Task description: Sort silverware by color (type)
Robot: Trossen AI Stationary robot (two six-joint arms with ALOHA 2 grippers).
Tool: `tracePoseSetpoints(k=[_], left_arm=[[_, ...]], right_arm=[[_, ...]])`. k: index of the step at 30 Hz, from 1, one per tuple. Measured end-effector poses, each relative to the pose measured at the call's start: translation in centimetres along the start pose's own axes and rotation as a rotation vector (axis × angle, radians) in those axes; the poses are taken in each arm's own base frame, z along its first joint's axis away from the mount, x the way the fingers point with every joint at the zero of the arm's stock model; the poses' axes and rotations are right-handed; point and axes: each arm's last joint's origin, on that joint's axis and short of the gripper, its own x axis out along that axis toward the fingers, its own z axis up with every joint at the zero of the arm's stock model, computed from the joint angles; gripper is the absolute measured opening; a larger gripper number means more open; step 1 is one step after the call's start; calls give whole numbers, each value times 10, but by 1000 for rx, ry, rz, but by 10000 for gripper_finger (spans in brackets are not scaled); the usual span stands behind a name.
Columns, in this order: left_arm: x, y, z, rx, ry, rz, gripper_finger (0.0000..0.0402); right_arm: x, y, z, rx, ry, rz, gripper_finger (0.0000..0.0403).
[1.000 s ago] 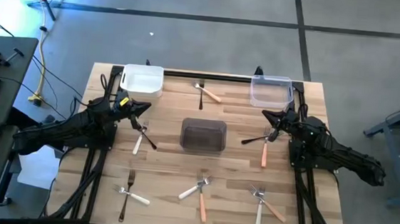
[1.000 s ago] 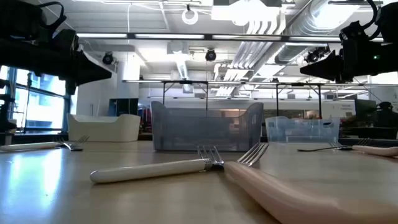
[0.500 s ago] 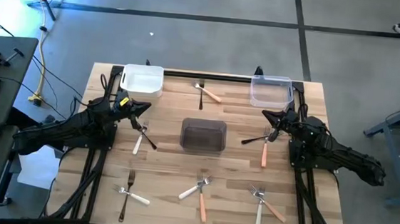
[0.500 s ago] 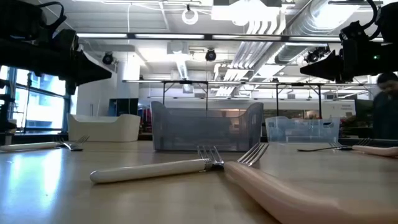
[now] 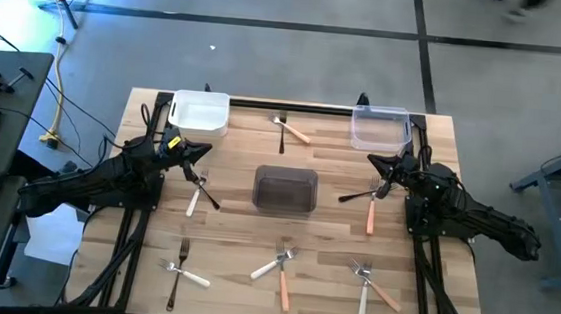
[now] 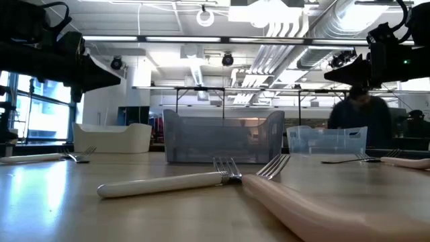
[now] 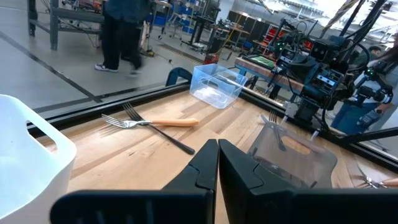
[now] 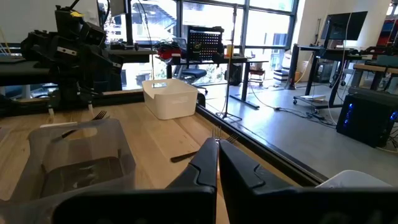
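1. The left gripper [image 5: 204, 152] hangs over the left part of the table [image 5: 222, 263], fingers pressed together on nothing.
2. Just beyond those closed jaws, toward the table's rear edge, sits the white tub [image 5: 201, 113].
3. Right under and just ahead of the left jaws a white-handled fork [image 5: 195, 196] and a dark-handled fork [image 5: 204, 192] lie crossed.
4. Well back from the left jaws, at the near-left corner, another white fork [image 5: 186, 274] crosses a dark one [image 5: 176, 274].
5. Between the two sets of jaws stands the smoky grey tub [image 5: 285, 189], apart from both.
6. Behind it at the far edge, an orange-handled fork [image 5: 294, 131] and a dark fork [image 5: 281, 135] cross; the left wrist view shows them ahead of its shut fingers [image 7: 202, 171].
7. At the near middle a white fork [image 5: 272, 267] crosses an orange fork [image 5: 286, 284].
8. The right gripper [image 5: 371, 162] hovers over the right part of the table, jaws shut and empty.
9. Just below its jaws a dark fork [image 5: 360, 194] and an orange fork [image 5: 371, 213] cross.
10. Beyond the right jaws stands the clear tub [image 5: 379, 129].
11. At the near right lie a white fork [image 5: 364, 296] and an orange fork [image 5: 380, 294], crossed.
12. A blurred person [image 6: 361, 117] shows behind the clear tub in the low view.
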Motion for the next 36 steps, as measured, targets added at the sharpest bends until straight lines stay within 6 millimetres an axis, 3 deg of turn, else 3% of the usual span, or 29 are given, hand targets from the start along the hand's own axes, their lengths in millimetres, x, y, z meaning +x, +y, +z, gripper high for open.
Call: tracePoseSetpoints(k=[15,20,26,31,36], left_arm=[[-1,-2,10,-44,-106,-7,5],[-1,-10,17,-69,-107,-188,3],[5,-19,26,-69,-32,-235,1],[21,-30,43,-34,31,-187,0],[55,-43,66,38,131,-132,0]], right_arm=[[0,0,0,0,0,0,0],[0,0,0,0,0,0,0],[0,0,0,0,0,0,0],[0,0,0,0,-1,0,0],[0,0,0,0,-1,-1,0]])
